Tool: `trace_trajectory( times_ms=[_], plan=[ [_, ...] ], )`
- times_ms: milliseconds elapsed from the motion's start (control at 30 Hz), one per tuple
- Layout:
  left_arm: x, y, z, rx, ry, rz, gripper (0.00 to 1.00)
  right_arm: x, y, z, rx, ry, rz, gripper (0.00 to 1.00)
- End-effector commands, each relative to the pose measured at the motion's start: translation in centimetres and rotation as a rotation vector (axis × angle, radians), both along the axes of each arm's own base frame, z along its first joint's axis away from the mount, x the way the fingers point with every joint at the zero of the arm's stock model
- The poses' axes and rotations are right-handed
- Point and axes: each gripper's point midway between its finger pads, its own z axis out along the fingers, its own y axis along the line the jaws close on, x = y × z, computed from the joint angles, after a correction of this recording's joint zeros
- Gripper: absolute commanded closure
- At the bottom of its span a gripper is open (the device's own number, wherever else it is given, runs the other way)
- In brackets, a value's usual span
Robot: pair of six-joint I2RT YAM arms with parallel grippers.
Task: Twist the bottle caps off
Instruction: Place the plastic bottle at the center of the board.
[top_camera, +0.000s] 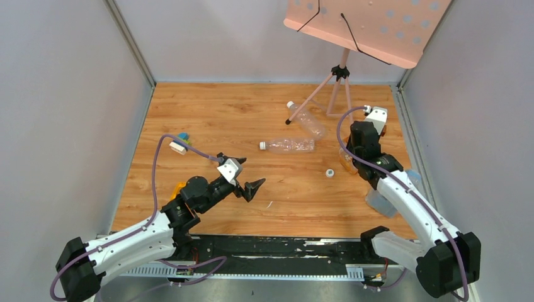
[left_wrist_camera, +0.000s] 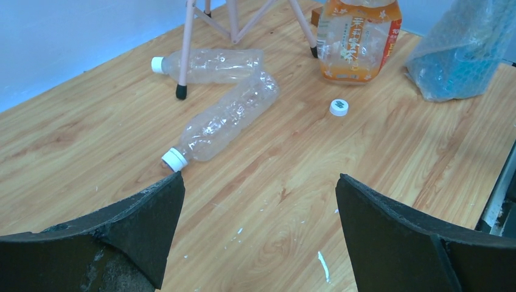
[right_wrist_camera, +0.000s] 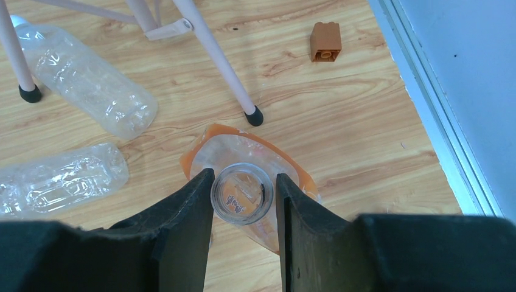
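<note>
A loose white bottle cap (top_camera: 329, 172) lies on the wooden table, also seen in the left wrist view as the loose cap (left_wrist_camera: 339, 107). My right gripper (right_wrist_camera: 243, 184) is shut on the open, capless neck of an upright orange-labelled bottle (right_wrist_camera: 242, 196). Two clear bottles lie on their sides with white caps on: one cap (left_wrist_camera: 174, 159) is just beyond my left fingertip, the other cap (left_wrist_camera: 157, 64) farther back. My left gripper (left_wrist_camera: 258, 181) hovers wide open over bare wood with nothing between its fingers. A blue cap (top_camera: 183, 135) lies at the far left.
A pink stand's tripod legs (top_camera: 340, 85) stand at the back, one foot (right_wrist_camera: 254, 115) close to the orange bottle. A brown cube (right_wrist_camera: 324, 41) lies near the right wall. A bluish bubble-wrapped package (left_wrist_camera: 462, 52) sits by my right arm. Grey walls enclose the table.
</note>
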Motion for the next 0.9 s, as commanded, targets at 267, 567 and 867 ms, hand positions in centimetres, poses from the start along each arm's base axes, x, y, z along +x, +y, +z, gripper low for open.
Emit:
trace_trajectory(
  times_ms=[267,567,867],
  plan=[
    [0.2,0.4,1.0,-0.030,-0.009,0.027,0.00,1.0,0.0,0.3,0.049,-0.024,0.001,0.74],
    [0.5,0.4,0.6,-0.032,-0.006,0.041,0.00,0.9,0.2,-0.1,0.054,-0.010,0.011,0.56],
    [0.6,0.4,0.4,-0.032,0.007,0.048,0.00,0.9,0.3,0.3,0.060,-0.021,0.020,0.50]
  ],
)
